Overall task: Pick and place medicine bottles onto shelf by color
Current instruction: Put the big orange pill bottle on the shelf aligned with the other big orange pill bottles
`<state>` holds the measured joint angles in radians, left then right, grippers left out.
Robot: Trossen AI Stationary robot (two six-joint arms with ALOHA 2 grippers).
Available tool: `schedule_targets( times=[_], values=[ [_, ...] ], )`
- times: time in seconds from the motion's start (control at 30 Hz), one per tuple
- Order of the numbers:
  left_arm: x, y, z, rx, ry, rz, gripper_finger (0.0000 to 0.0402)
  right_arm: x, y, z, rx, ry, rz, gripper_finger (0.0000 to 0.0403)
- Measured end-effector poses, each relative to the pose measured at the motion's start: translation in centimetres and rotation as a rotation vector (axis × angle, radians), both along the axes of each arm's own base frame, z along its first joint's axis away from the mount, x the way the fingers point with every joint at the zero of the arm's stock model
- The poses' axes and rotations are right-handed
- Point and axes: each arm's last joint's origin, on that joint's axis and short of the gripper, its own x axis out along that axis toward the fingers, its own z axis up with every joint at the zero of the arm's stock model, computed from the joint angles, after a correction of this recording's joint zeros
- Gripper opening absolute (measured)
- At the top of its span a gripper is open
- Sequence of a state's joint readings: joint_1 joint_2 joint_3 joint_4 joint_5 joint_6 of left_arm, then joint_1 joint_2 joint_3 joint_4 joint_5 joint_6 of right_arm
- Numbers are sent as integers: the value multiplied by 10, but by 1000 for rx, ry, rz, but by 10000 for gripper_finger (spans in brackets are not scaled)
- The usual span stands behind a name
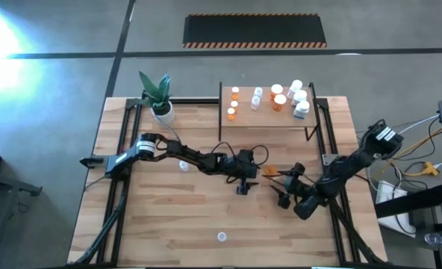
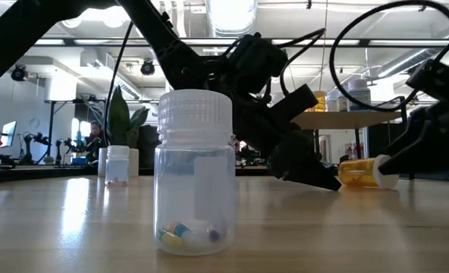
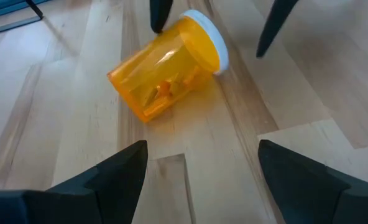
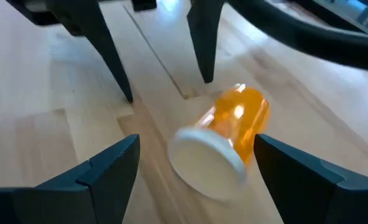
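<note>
Centrally, an orange bottle lay on its side on the tabletop, between the left gripper and the right gripper. Both grippers stood spread, facing each other and grasping nothing. Other bottles stood on the shelf; a clear bottle stood upright nearest the low camera.

Grey concrete floor, hazard-edged black mat — bright ceiling lights
</note>
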<state>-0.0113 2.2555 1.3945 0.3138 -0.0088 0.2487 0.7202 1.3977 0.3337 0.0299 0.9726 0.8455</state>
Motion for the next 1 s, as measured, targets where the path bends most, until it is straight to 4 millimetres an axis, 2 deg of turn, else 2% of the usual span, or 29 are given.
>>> schedule_targets(
  times=[0.3,0.47,0.57,0.77,1.0],
  values=[
    [-1,-9,5,42,-8,-39,290,16,-2,-21,21,23,-128,296],
    [-6,-24,24,103,-9,-41,290,17,-2,-23,52,33,-138,261],
    [-10,-32,35,169,-14,-22,290,17,0,-17,78,53,-101,229],
    [-13,-52,42,339,-38,-17,290,15,5,7,213,154,59,171],
    [-10,-61,35,411,-63,-51,290,14,2,38,358,107,154,117]
  ],
)
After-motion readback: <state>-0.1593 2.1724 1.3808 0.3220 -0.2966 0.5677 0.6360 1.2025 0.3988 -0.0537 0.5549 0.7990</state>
